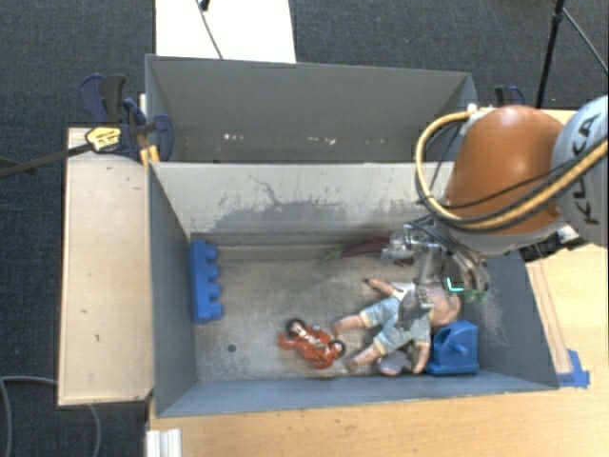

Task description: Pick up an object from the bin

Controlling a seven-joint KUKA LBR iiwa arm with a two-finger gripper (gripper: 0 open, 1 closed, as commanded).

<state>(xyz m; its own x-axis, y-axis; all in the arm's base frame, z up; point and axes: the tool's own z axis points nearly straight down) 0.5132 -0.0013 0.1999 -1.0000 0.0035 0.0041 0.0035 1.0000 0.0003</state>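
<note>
One hand (419,298) sits over the doll (392,329), perhaps touching it; whether open or closed, I cannot tell.

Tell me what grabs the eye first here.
The arm's big orange wrist cover at the right dominates, with the pincer low over a doll in pale blue clothes near the front right corner of the bin. A blue plastic toy lies just right of the doll, a small red figure just left; a blue brick sits alone by the left wall.
</note>
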